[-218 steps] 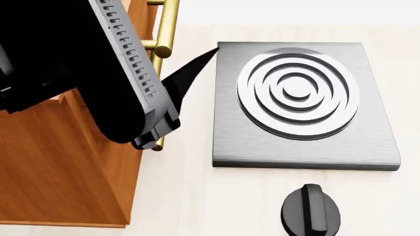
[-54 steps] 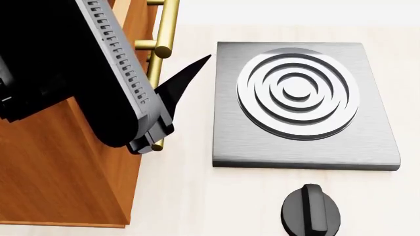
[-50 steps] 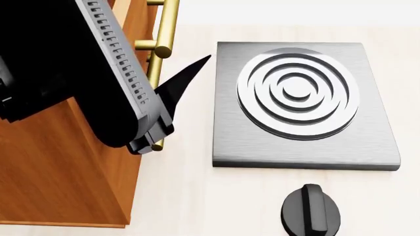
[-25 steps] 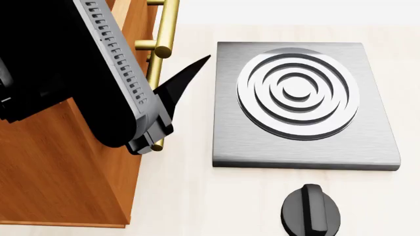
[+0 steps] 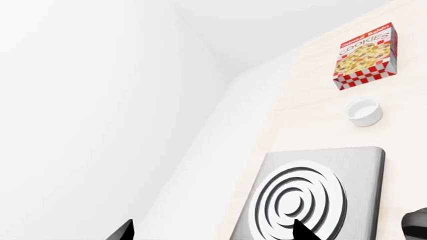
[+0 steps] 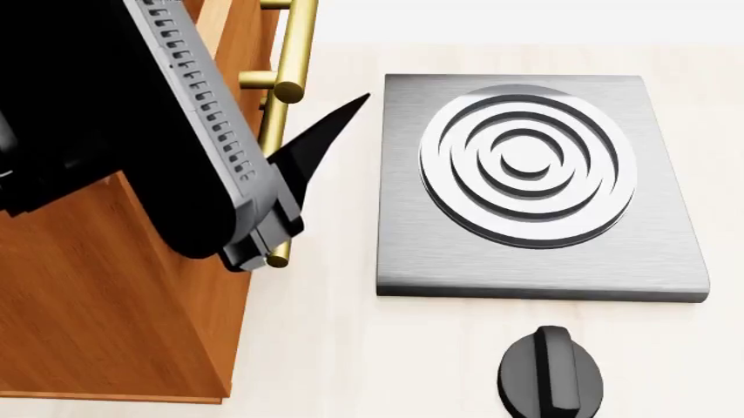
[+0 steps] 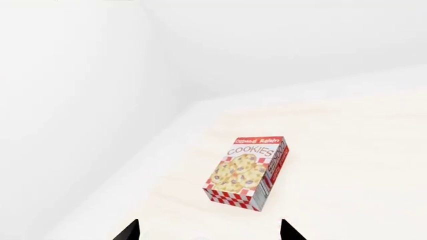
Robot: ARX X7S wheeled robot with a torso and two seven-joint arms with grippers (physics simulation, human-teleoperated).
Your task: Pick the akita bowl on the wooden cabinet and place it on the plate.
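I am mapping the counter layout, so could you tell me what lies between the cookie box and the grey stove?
In the left wrist view, a small plain white cup stands between the cookie box and the grey stove.

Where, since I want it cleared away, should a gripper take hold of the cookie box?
Take the cookie box across its two long side edges, coming down from above. It lies flat on the table, printed face up, so only its thin sides offer opposing faces, and the shorter span probably suits the jaws better. The open right gripper faces it.
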